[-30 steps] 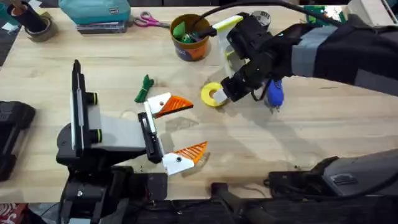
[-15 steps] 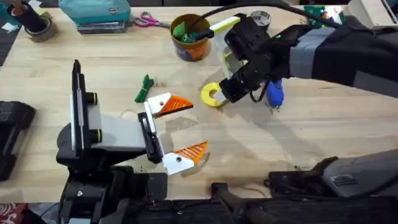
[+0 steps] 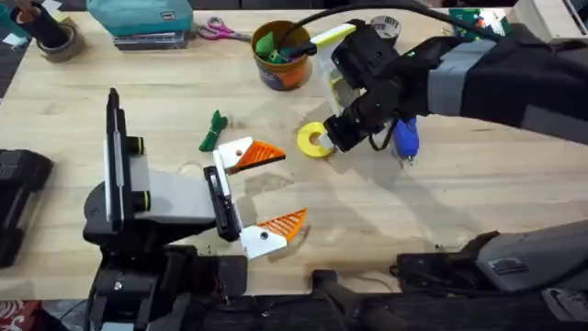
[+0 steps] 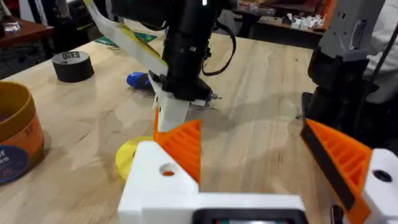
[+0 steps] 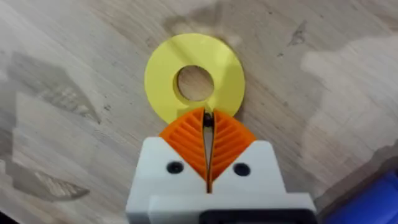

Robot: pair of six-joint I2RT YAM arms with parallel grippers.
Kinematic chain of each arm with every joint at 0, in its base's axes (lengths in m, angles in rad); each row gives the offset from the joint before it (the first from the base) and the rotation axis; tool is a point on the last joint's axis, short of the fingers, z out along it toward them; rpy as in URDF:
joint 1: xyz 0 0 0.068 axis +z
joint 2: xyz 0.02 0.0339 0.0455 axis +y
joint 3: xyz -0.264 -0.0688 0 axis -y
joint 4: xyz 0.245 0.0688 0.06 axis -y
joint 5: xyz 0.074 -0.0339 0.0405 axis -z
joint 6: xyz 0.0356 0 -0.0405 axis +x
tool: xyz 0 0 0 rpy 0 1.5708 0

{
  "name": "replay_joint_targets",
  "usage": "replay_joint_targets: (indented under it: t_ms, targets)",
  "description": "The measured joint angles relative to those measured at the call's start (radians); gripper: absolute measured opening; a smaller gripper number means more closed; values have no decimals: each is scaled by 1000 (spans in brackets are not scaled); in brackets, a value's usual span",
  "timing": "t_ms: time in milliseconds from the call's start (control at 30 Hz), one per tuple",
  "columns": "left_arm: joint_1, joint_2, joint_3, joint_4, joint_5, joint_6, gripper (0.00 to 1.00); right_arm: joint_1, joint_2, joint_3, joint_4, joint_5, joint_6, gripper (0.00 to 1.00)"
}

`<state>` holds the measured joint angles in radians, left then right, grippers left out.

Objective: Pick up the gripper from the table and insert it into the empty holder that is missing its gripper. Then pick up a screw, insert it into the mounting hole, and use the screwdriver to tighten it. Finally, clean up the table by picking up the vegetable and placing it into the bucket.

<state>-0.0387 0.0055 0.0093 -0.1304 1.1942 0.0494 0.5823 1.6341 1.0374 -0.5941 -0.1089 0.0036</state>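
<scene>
1. The right gripper (image 3: 336, 138) hung over the middle of the table, its tip at the right edge of a flat yellow ring-shaped disc (image 3: 314, 140). In the right wrist view its orange pads (image 5: 227, 140) were pressed together above the disc (image 5: 194, 78), with a thin dark sliver in the seam between them; what that sliver was could not be told.
2. The left gripper (image 3: 260, 188) rested low at the lower left of the table with its fingers spread wide. Both white holders carried an orange wedge: the far one (image 3: 237, 154) and the near one (image 3: 260, 241).
3. The vegetable (image 3: 213, 131) lay on the wood just beyond the left gripper's far finger, apart from it.
4. The bucket (image 3: 281, 55) stood upright at the far middle of the table, with green items inside it. Its orange wall and blue patch appeared at the edge of the left wrist view (image 4: 15, 140).
5. The screwdriver (image 3: 405, 136) lay on the table just beside the right arm, partly covered by it. In the left wrist view it (image 4: 138, 80) lay behind the right gripper (image 4: 169, 115).
6. A pair of scissors (image 3: 219, 31) lay at the far edge of the table, left of the bucket.
</scene>
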Motion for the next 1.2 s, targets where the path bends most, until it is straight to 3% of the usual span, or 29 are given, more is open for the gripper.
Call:
replay_joint_targets:
  t_ms: [233, 367, 867, 1033, 1200]
  targets:
    - [0, 0, 0, 0, 0, 0, 986, 0, 0, 7, 3, 0, 0, 6]
    - [0, 0, 0, 0, 0, 0, 986, 0, 0, 70, -76, 4, 0, 6]
    - [0, 0, 0, 0, 0, 0, 986, 0, -60, 642, -578, 68, -24, 5]
    - [0, 0, 0, 0, 0, 0, 986, 0, -68, 772, -671, 69, -41, 6]
    - [0, 0, 0, 0, 0, 0, 985, 9, -68, 831, -712, 71, -46, 5]
